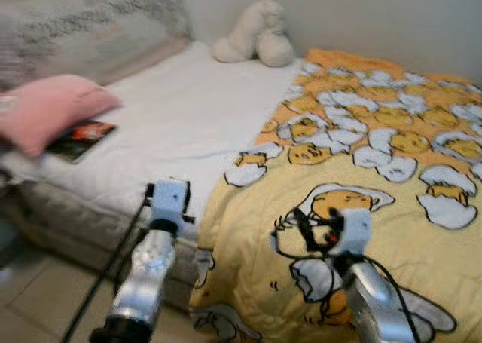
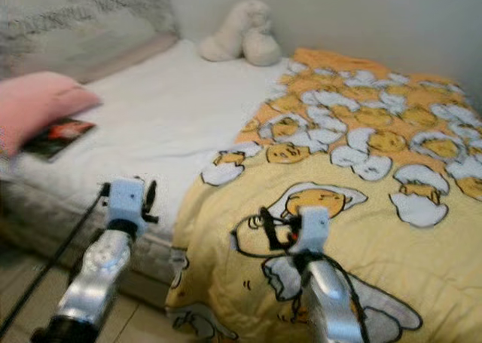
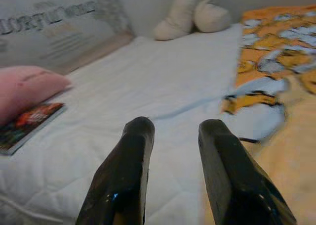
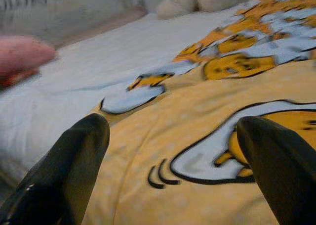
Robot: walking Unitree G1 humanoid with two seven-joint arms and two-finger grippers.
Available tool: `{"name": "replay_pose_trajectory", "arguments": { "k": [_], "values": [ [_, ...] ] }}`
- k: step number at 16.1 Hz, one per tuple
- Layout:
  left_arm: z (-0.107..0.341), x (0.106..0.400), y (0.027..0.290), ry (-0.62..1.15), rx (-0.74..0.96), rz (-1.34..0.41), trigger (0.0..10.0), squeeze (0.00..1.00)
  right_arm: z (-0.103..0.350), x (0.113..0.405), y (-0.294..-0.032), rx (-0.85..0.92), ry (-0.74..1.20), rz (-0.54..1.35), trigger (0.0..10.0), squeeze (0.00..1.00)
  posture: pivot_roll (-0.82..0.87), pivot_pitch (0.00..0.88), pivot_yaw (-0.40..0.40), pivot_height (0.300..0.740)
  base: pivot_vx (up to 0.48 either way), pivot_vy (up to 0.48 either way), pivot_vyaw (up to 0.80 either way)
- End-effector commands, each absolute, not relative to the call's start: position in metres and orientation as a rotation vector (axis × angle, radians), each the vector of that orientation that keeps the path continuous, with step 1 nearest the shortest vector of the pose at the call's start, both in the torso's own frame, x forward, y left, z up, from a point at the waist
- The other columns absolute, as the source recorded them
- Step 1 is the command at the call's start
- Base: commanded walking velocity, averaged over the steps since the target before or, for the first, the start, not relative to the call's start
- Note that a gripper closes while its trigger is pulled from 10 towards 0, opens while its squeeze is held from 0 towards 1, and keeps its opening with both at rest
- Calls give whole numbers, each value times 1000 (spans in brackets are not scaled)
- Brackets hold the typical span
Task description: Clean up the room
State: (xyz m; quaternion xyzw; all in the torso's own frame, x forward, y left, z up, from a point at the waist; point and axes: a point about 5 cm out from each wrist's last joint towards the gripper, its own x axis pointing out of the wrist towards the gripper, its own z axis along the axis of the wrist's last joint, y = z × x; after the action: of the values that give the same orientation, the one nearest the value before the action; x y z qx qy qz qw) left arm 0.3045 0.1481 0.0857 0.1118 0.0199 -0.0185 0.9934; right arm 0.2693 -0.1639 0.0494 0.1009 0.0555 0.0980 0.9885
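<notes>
right tool (image 4: 173,156) spread wide over yellow blanket (image 1: 361,230) | left tool (image 3: 170,151) parted (holding nothing) above white sheet (image 3: 163,81)

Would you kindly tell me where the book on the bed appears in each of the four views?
Left eye view: book, left edge, partly under the pink pillow.
Right eye view: book, far left, beside the pillow.
Left wrist view: book, left side.
Right wrist view: blurred; cannot tell.
Shared landmark: white plush toy.
</notes>
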Motion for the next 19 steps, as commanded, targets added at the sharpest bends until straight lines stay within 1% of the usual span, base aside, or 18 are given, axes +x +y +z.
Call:
{"name": "replay_pose_trajectory", "arguments": {
  "k": [1,2,4,6,7,9,10,11,12,13,14,15,16,17,18,19],
  "values": [
    [97,310,147,-5,271,-54,10000,0,52,268,-172,224,95,166,10000,0,104,0,26,740,0,0,456],
    [98,311,145,-13,318,-68,10000,0,50,266,-173,213,103,166,10000,0,102,0,23,740,0,0,456],
    [96,309,129,15,202,-120,10000,0,45,264,-174,185,121,186,10000,0,94,0,33,740,0,0,456],
    [94,309,129,35,132,-99,10000,0,45,264,-174,187,120,185,10000,0,86,0,37,740,0,0,456],
    [88,309,132,78,94,-75,10000,0,45,263,-175,190,119,183,10000,0,86,0,37,740,274,394,456],
    [85,304,139,86,103,-70,10000,0,45,257,-176,182,116,186,10000,0,85,0,36,740,272,396,456],
    [84,294,152,64,194,-51,10000,0,51,255,-179,167,82,167,10000,0,77,0,31,740,274,394,450],
    [81,289,160,74,233,-25,10000,0,55,256,-180,155,62,169,10000,0,73,0,26,740,262,401,456],
    [63,283,169,181,309,12,10000,0,60,258,-176,159,49,209,10000,0,76,0,21,740,255,409,456],
    [46,279,175,278,309,56,10000,0,62,260,-174,155,45,227,10000,0,76,0,16,740,255,409,413],
    [50,284,169,250,288,42,10000,0,60,262,-176,149,58,221,10000,0,81,0,12,740,277,394,419],
    [58,290,161,207,307,6,10000,0,58,264,-178,155,72,210,10000,0,95,0,14,740,281,390,406],
    [66,297,156,179,289,-4,10000,0,55,266,-179,173,84,197,10000,0,103,0,16,740,0,0,413],
    [81,302,152,108,201,-5,10000,0,55,269,-177,176,89,201,10000,0,106,0,15,740,0,0,413],
    [91,303,154,57,228,7,10000,0,56,270,-174,171,90,214,10000,0,109,0,16,740,0,0,413],
    [95,303,157,46,227,34,10000,0,55,271,-171,171,96,226,10000,0,112,0,17,740,0,-472,413]
  ]
}}
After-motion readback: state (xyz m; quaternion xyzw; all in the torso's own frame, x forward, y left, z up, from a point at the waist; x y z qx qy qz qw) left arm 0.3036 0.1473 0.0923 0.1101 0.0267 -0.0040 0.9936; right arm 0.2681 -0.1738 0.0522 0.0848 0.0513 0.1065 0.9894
